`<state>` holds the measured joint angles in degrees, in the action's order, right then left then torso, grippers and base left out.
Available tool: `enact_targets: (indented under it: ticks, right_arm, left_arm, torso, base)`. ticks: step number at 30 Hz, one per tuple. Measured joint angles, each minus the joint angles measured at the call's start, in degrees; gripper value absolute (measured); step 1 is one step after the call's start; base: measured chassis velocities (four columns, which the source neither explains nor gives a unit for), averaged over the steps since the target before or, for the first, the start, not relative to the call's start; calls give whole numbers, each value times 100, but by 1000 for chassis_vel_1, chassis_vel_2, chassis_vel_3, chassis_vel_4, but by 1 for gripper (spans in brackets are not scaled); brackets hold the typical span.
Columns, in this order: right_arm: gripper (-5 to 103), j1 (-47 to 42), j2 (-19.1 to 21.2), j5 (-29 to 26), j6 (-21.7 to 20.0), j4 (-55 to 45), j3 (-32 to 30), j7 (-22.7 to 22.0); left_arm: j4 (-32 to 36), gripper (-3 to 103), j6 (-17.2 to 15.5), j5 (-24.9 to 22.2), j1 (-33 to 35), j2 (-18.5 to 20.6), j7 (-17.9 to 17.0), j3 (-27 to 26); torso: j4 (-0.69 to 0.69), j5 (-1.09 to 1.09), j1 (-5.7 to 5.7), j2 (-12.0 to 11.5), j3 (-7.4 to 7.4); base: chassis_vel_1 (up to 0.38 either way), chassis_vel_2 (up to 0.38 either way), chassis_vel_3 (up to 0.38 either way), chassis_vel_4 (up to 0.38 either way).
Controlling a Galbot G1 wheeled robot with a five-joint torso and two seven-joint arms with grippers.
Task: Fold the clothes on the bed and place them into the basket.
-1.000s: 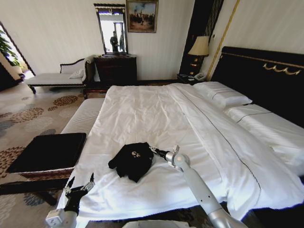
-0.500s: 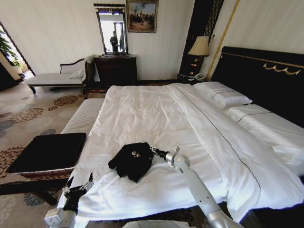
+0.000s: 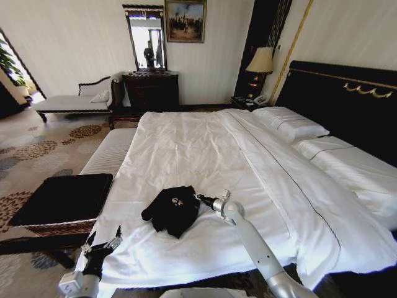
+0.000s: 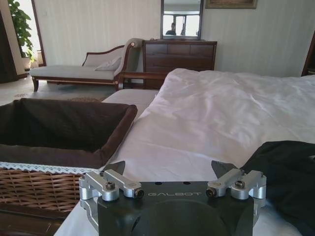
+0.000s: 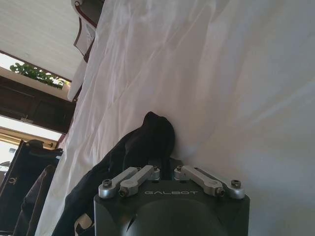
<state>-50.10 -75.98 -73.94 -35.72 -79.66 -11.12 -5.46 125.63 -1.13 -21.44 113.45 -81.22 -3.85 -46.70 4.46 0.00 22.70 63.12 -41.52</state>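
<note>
Starting at your left, the wicker basket sits on a dark wooden bench beside the bed, its dark liner showing in the left wrist view. Your left hand hovers low at the bed's near corner, just beside the basket, with its fingers spread apart and nothing between them.

Moving right, the black sleeveless top lies crumpled on the white sheet near the foot of the bed, a scrap of white print showing on its upper side. It is bunched, not spread flat, and sits well apart from the basket.

Further right, your right hand reaches in along the sheet to the top's right edge. In the right wrist view its linkage bars are drawn in toward each other and black fabric lies right at the tips, so it looks closed on the edge of the garment, though the pinch itself is hidden behind the housing.

Watch for these risks. If the grip holds only a thin fold, the top could slip free when you pull. The fingertips ride very close to the sheet, so you may pinch bedding along with the garment and drag the sheet. Because the top is already bunched, pulling one edge could twist it further rather than lay it out for folding.
</note>
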Motion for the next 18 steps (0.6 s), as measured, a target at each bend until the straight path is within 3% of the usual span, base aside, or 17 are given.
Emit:
enact_targets:
  ticks: [3,13,18]
  right_arm:
    - [1,14,-15,-31,-13,14,-18,-3]
    - [1,-129,61,59,31,-442,-63,-8]
    - [1,-180,207,463,160,-743,-63,42]
  left_arm:
    - [-23,98,-21,-31,-27,11,-5,-9]
    - [-55,98,-152,-267,-115,142,-30,-13]
    - [-115,98,-434,-658,-346,530,-152,105]
  torso:
    - [0,0,0,0,0]
    - [-1,0,0,0,0]
    - [0,0,-1,0,0]
  base:
    - [0,0,0,0]
    - [0,0,0,0]
    - [0,0,0,0]
